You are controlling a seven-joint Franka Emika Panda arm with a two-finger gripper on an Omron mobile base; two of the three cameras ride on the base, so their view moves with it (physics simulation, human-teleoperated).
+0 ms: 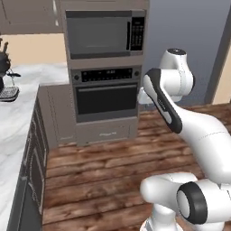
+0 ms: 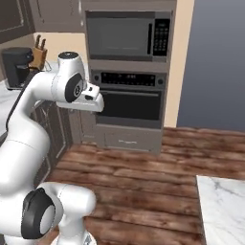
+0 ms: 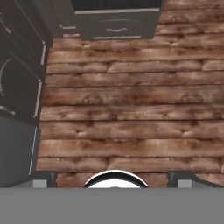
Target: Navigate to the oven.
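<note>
The oven [image 1: 106, 98] is built into a tall cabinet column straight ahead across the wooden floor. It has a dark glass door, a long grey bar handle and a black control strip above. In the right base view the oven [image 2: 129, 104] stands just right of my arm. My gripper [image 3: 112, 178] points down at the floor, and its dark fingertips [image 3: 43, 177] sit wide apart with nothing between them. The oven's lower edge [image 3: 116, 4] shows at the top of the hand view. The arm is folded up over the base, the hand [image 2: 94, 102] level with the oven door.
A built-in microwave [image 1: 104, 34] with a side keypad sits above the oven, and a drawer [image 1: 106, 131] sits below it. A marble counter [image 1: 16, 126] over dark cabinets runs along the left, carrying a coffee machine [image 2: 16, 67]. A marble island corner [image 2: 225, 206] lies at the right. Wooden floor [image 1: 103, 171] stretches between.
</note>
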